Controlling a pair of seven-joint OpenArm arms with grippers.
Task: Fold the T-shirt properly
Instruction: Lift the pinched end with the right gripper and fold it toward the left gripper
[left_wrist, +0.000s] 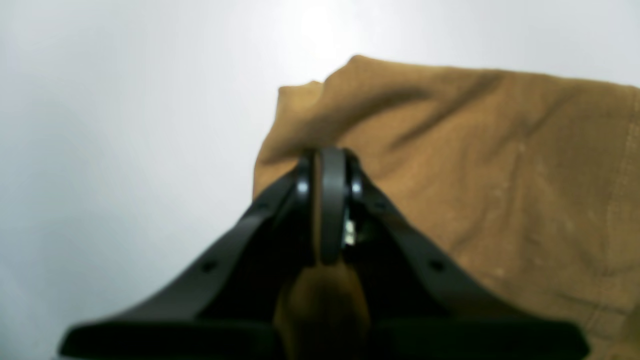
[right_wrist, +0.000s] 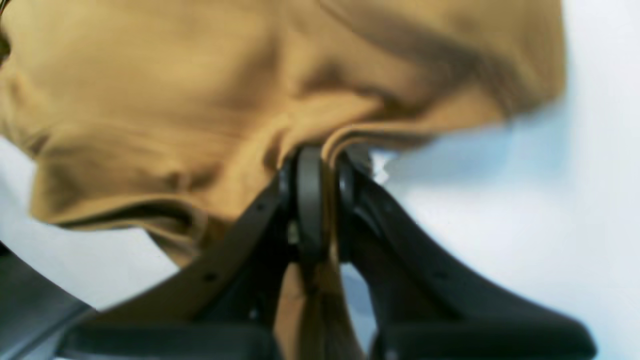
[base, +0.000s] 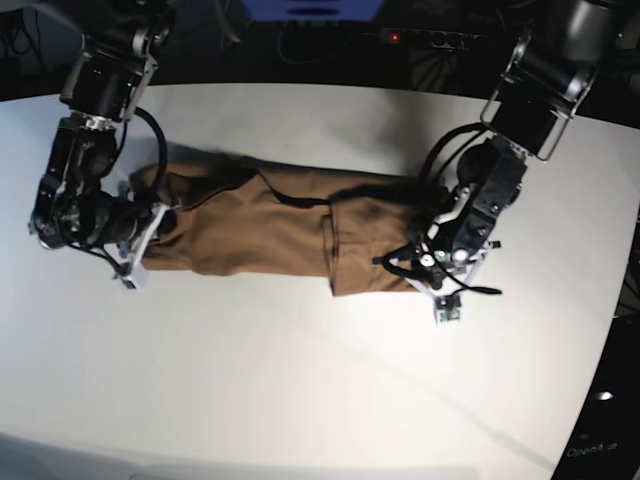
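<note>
The tan-brown T-shirt (base: 270, 225) lies across the white table (base: 300, 380) as a long, narrow, wrinkled band. My left gripper (base: 402, 262), on the right of the base view, is shut on the band's front right corner. In the left wrist view the T-shirt (left_wrist: 475, 165) spreads away to the right, and the left gripper (left_wrist: 327, 165) has a strip of cloth pinched between its fingers. My right gripper (base: 160, 218) is shut on the band's left end. In the right wrist view the T-shirt (right_wrist: 175, 100) bunches in folds above the right gripper (right_wrist: 320, 160), with cloth running through the jaws.
Behind the table's far edge lie dark cables and a power strip with a red light (base: 400, 38). The table's curved dark edge (base: 612, 330) runs down the right side. Both arm bases stand at the back corners.
</note>
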